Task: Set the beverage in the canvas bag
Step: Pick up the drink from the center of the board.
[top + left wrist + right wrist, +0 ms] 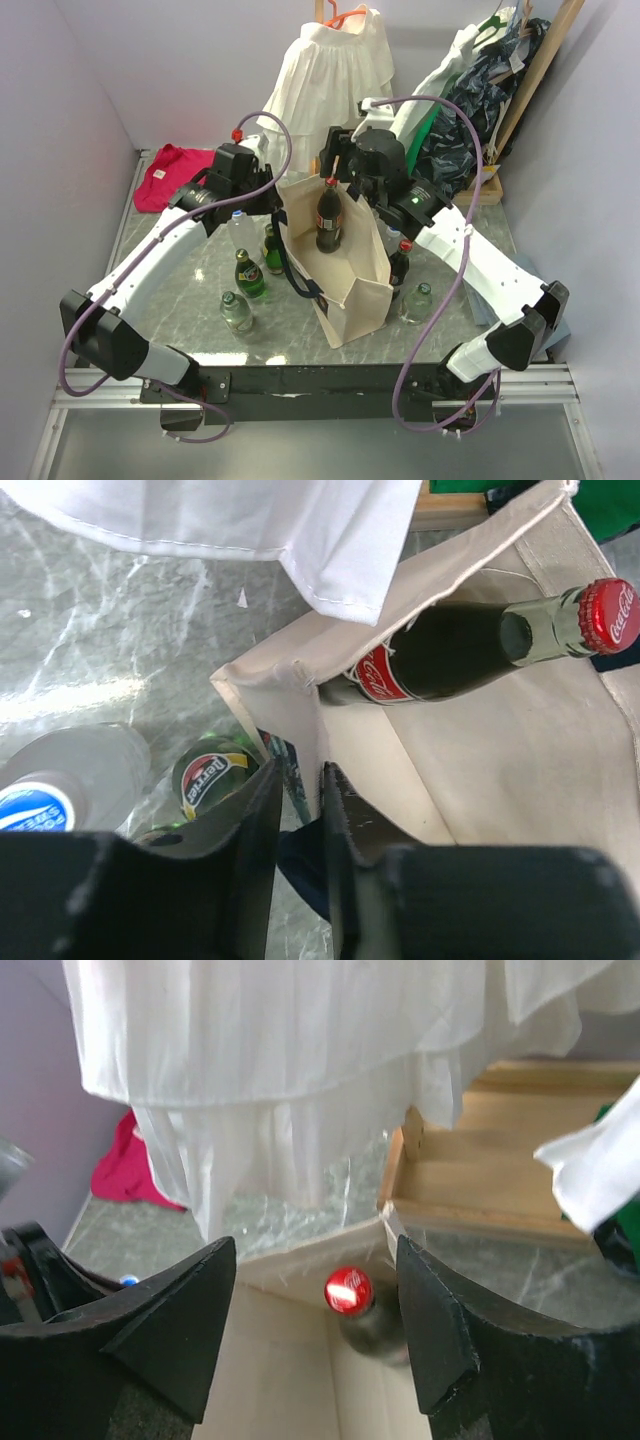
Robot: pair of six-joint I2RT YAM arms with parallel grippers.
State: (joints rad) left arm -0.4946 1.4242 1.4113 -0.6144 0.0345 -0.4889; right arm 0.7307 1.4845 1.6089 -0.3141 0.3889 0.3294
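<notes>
1. One glass Coca-Cola bottle [329,215] stands inside the open mouth of the canvas bag [350,280], its red cap [348,1290] near the far wall.
2. Handling: the bottle is judged rigid, smooth, fairly heavy and breakable. Best hold is the neck just under the cap, or the labelled body.
3. The bag is soft canvas, so its walls likely fold unless held.
4. Left gripper [300,780]: narrow, fingers [262,840] pinched on the bag's left rim.
5. Right gripper [315,1250]: wide apart, holding nothing, hovering above the cap.
6. View differences:
   - Left wrist shows the rim pinch, the bottle's label and a Perrier bottle [210,780] just outside the bag.
   - Right wrist shows the cap and the bottle's dark upper body, under the white garment [300,1060].
   - Top external alone shows both arms.
</notes>
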